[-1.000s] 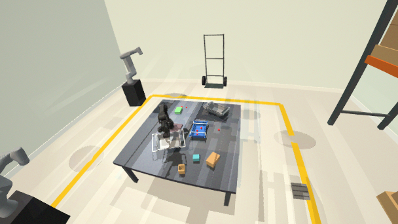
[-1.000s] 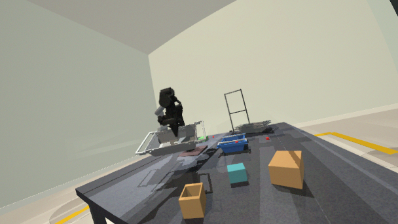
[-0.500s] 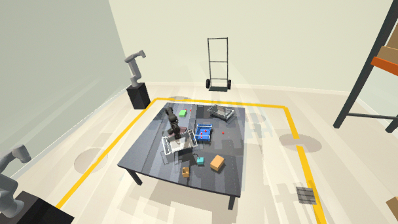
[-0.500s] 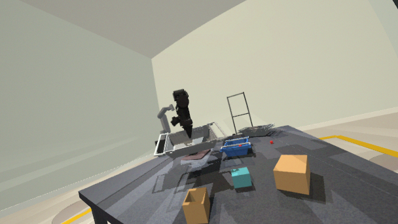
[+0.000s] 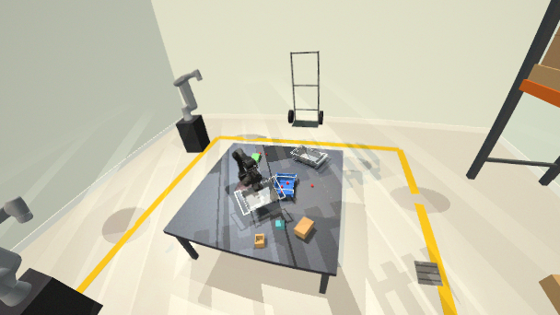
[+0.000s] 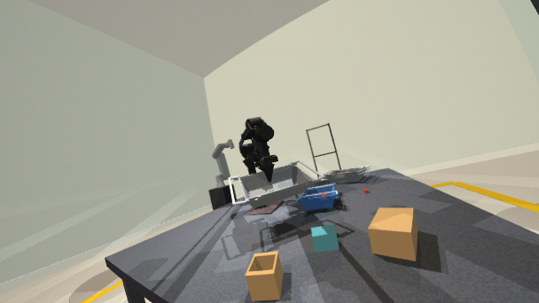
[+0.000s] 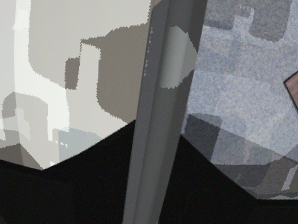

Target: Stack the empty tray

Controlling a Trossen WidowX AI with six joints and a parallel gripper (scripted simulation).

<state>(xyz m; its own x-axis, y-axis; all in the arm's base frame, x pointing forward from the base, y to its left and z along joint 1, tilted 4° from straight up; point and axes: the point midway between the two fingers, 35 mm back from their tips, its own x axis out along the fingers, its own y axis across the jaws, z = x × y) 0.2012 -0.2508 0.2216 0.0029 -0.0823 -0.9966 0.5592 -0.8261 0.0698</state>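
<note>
Grips the wall of a grey tray with the pincer, narrow and closed on it, near the middle of the top view. Holds this tray tilted above the bench, not let go. Carries the wall in a slanting strip down the middle of the wrist view, between dark fingers in the lower part.

Shows the blue tray just right of the held one in the top view, standing on the bench with small red blocks inside and pale bars near its upper and lower ends. Cannot tell whether the held tray touches it.

Shows another grey tray at the upper right of the bench, and a loose red cube to the right of the blue tray. Shows lower in the top view, from left to right, an open orange box, a teal cube and a larger orange block, all apart.
</note>
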